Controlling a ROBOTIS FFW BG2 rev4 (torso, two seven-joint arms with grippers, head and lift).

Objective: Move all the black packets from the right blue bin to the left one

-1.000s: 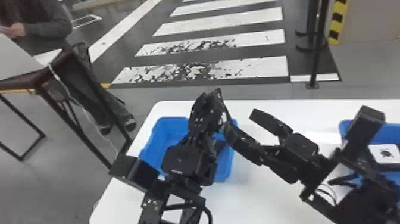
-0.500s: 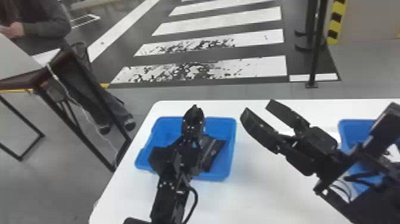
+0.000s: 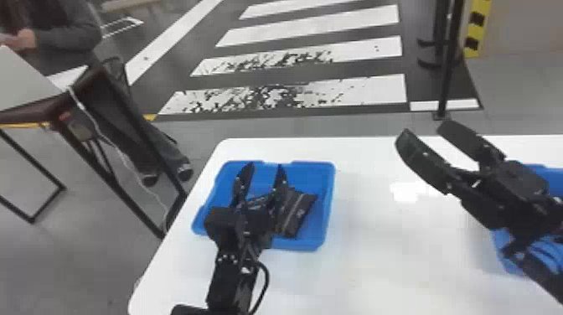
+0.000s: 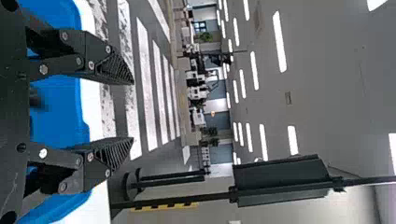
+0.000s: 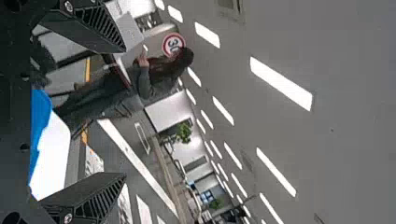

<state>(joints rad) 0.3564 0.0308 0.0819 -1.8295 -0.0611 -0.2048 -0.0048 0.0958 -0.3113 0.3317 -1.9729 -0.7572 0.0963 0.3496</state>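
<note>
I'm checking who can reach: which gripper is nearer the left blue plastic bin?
Left. The left gripper is over that bin; the right gripper is off to the bin's right, above the white table.

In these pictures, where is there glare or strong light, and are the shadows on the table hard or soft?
Head view: a bright patch, looking like glare, on the white table, right of the left blue bin; shading beside that bin is faint and soft. Left wrist view: ceiling lights burn out to white; right wrist view: the same.
</note>
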